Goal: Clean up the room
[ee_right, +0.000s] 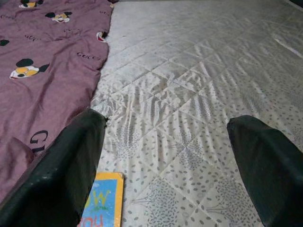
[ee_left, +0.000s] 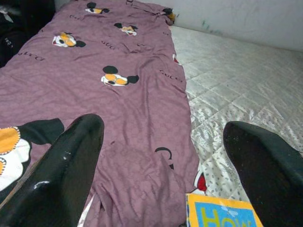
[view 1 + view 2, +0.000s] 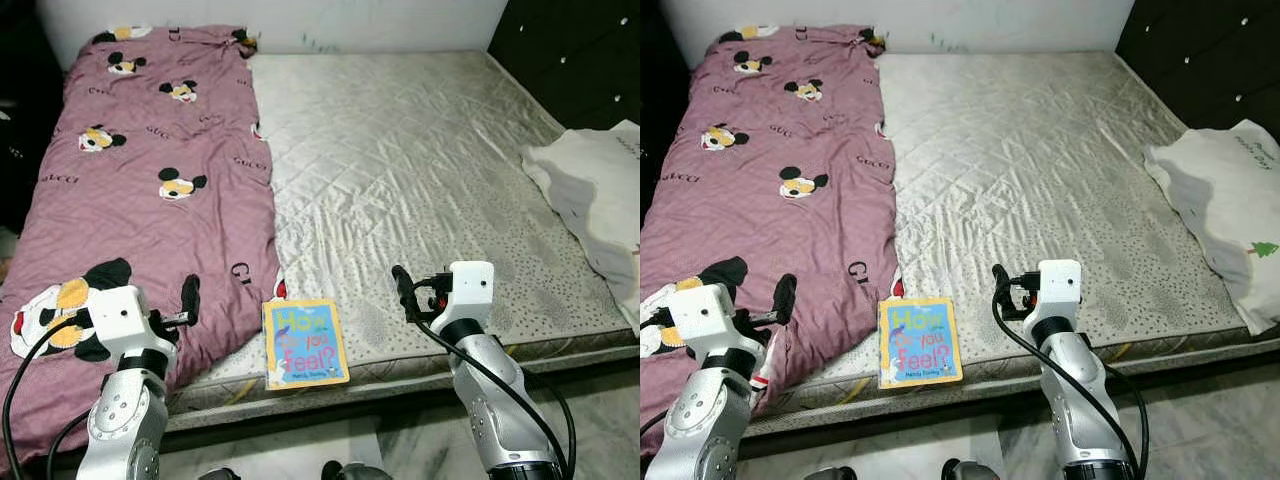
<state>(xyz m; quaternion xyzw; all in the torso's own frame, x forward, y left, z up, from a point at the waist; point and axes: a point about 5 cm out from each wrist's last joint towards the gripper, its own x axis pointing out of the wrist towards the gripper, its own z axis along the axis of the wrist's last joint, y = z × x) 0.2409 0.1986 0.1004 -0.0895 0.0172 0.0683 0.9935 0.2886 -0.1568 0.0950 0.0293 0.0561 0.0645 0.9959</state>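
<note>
Both grippers hang over the near edge of the bed, fingers spread wide with nothing between them. Left gripper [image 2: 161,165] is over the mauve Mickey Mouse blanket [image 3: 150,170], which covers the left strip of the mattress [image 3: 420,160]. Right gripper [image 1: 165,161] hovers above bare quilted mattress.

Between the two sits the "How Do You Feel?" picture book [image 3: 304,343], flat at the mattress edge. From the left gripper it's just off the inner finger [image 2: 265,165], corner poking in below the jaws. From the right gripper it lies beside the finger [image 1: 61,170] on the blanket side, not inside the gap. A white pillow [image 3: 600,190] is well off to the outer side of the right gripper.
</note>
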